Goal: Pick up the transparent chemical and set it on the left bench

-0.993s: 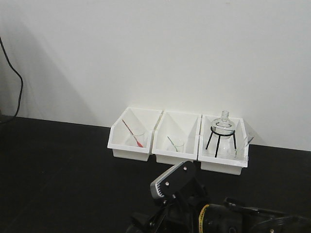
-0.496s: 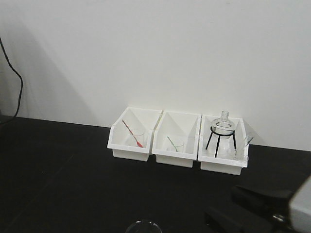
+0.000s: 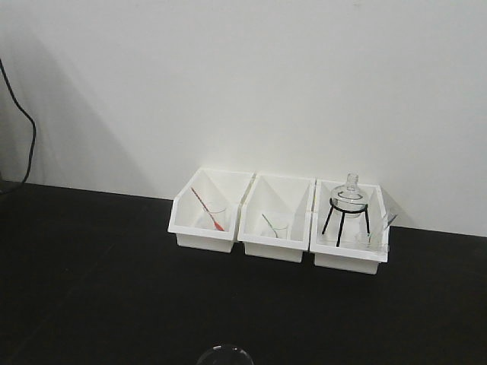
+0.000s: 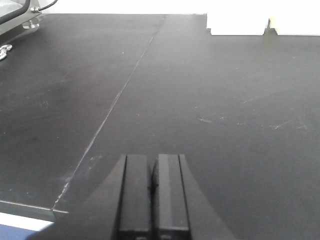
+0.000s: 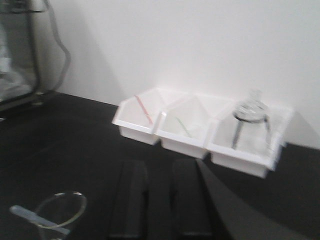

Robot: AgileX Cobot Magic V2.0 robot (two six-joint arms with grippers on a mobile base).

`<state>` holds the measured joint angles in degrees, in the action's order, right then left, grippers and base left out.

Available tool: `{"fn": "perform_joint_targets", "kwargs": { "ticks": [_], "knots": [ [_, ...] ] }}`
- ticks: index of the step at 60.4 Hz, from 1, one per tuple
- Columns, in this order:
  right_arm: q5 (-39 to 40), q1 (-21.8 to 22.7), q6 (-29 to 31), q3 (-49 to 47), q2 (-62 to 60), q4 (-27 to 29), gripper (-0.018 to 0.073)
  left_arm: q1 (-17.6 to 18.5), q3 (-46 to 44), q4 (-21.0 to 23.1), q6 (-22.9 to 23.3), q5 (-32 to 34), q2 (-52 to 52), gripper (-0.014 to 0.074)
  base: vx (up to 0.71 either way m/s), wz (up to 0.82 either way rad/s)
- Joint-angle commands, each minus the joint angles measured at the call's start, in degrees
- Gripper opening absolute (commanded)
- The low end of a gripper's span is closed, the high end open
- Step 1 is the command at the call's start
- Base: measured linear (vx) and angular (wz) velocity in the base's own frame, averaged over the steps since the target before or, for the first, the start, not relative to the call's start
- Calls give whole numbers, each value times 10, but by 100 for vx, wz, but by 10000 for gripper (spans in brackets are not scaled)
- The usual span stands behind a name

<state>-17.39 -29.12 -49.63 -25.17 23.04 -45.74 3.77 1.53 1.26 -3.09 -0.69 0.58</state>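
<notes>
A: Where are the edges of the left bench point(image 3: 91, 274), and how much room is there?

B: The far edge of the surface meets the white wall point(image 3: 228, 76); three white bins point(image 3: 278, 220) sit in a row against that edge, toward the right; the black top in front of them and out to the left is open. In the left wrist view a near edge shows at the lower left, with a thin seam running away toward the far edge.

A: And the transparent chemical?

B: The transparent chemical point(image 3: 224, 355) stands at the near edge of the front view, only its rim showing; well apart from the bins. In the right wrist view it sits at the lower left, beside the right gripper point(image 5: 160, 200) and not between its jaws; a pale strip lies across its mouth, and I cannot tell what that is.

A: The jaws?

B: The right jaws stand apart with a dark gap between them, holding nothing; the left gripper point(image 4: 152, 192) has its jaws together above bare black top.

A: The bins and the room?

B: A red rod leans in the left bin; a round flask on a black tripod point(image 3: 346, 209) stands in the right bin; a black cable point(image 3: 27, 129) hangs down the wall at the far left corner.
</notes>
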Motion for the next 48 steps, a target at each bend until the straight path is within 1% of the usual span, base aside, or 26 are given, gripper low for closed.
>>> {"fn": "perform_joint_targets", "kwargs": {
  "ticks": [1, 5, 7, 12, 18, 21, 26, 29, 36, 48],
  "knots": [
    [-25, 64, 80, 1, -38, 115, 88, 1, 9, 0, 4, 45, 11, -3, 0, 0],
    [-8, 132, 157, 33, -85, 184, 15, 1, 9, 0, 4, 45, 11, -3, 0, 0],
    [5, 157, 193, 49, -109, 210, -15, 1, 9, 0, 4, 45, 11, -3, 0, 0],
    [52, 226, 315, 110, -166, 283, -11, 1, 9, 0, 4, 45, 11, -3, 0, 0],
    [92, 276, 422, 192, -226, 375, -8, 1, 9, 0, 4, 45, 11, -3, 0, 0],
    [98, 292, 452, 229, -247, 414, -8, 1, 9, 0, 4, 45, 11, -3, 0, 0],
    [129, 299, 455, 279, -243, 426, -7, 1, 9, 0, 4, 45, 11, -3, 0, 0],
    [84, 297, 445, 271, -244, 431, -7, 1, 9, 0, 4, 45, 11, -3, 0, 0],
    [91, 292, 453, 273, -243, 416, -7, 1, 9, 0, 4, 45, 11, -3, 0, 0],
    [91, 292, 453, 273, -243, 415, -7, 1, 9, 0, 4, 45, 11, -3, 0, 0]
  ]
}}
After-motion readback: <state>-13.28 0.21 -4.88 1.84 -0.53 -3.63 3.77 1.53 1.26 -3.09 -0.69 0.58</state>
